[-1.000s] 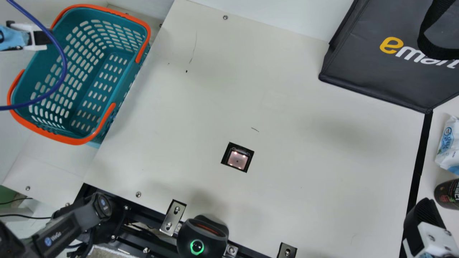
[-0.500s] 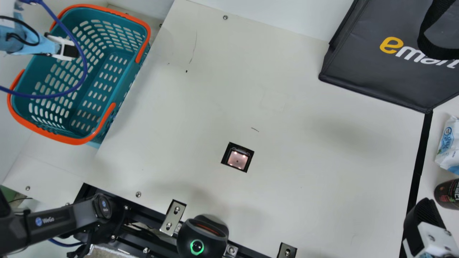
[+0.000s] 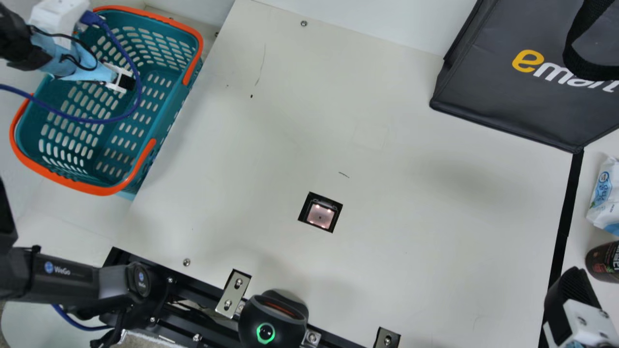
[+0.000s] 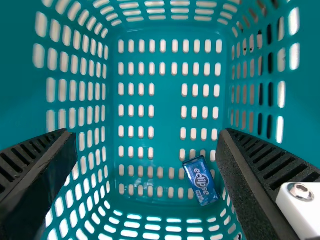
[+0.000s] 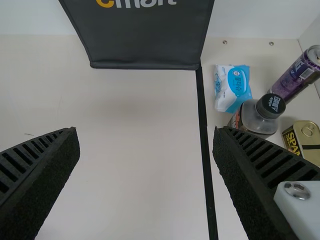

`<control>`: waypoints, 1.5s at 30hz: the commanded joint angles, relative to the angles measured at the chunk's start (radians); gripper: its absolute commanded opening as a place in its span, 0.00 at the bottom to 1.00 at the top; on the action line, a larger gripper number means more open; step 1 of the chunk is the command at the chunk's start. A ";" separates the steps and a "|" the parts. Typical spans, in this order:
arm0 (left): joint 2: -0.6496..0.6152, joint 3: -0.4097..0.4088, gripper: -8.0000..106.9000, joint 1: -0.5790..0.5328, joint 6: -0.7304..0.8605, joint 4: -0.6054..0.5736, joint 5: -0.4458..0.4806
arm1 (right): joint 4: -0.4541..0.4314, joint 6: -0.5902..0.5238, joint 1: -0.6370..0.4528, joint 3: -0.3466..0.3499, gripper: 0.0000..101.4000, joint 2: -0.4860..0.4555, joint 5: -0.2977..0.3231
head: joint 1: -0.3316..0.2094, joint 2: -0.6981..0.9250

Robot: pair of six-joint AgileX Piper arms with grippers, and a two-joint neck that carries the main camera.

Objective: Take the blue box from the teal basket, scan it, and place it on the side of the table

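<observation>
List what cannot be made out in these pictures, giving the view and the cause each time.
- Blue box, left wrist view: its underside, turned down to the floor of the teal basket; its smallest print, too small.
- Teal basket, main view: its upper-left rim, behind the left arm.
- Dark bag, main view: its top and right side, cut off by the edges.
- Tin, right wrist view: its right end, cut off by the edge.
</observation>
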 commanded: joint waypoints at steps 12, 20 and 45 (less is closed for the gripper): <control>0.143 0.020 0.85 -0.022 -0.058 0.027 -0.089 | 0.000 0.000 0.000 0.000 0.94 0.000 0.000 | -0.029 0.002; 0.191 0.048 0.85 -0.027 -0.179 0.077 -0.118 | 0.000 0.000 0.000 0.000 0.94 0.000 0.000 | -0.029 0.002; 0.265 0.168 0.85 0.025 -0.326 0.108 -0.138 | 0.000 0.000 0.000 0.000 0.94 0.000 0.000 | -0.029 0.002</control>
